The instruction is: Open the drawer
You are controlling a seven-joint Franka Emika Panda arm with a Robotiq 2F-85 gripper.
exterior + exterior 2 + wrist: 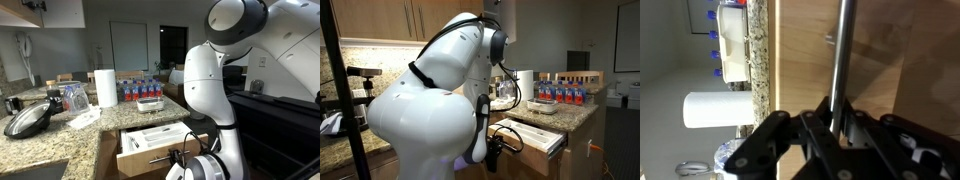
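Observation:
The drawer (150, 143) stands pulled out from under the granite counter in both exterior views, and its white divided tray (534, 134) shows inside. In the wrist view the light-wood drawer front (805, 60) takes up the right part of the frame, with the silver bar handle (843, 55) running up the picture. My gripper (837, 116) is shut on that handle, its black fingers (815, 128) wrapped round the bar. In an exterior view the gripper (186, 160) sits at the drawer's front, partly hidden by the white arm.
On the granite counter (60, 142) stand a paper towel roll (105, 87), a row of water bottles (140, 89), a white container (150, 103) and a dark pan (30, 120). The robot's white body (430, 110) blocks much of an exterior view.

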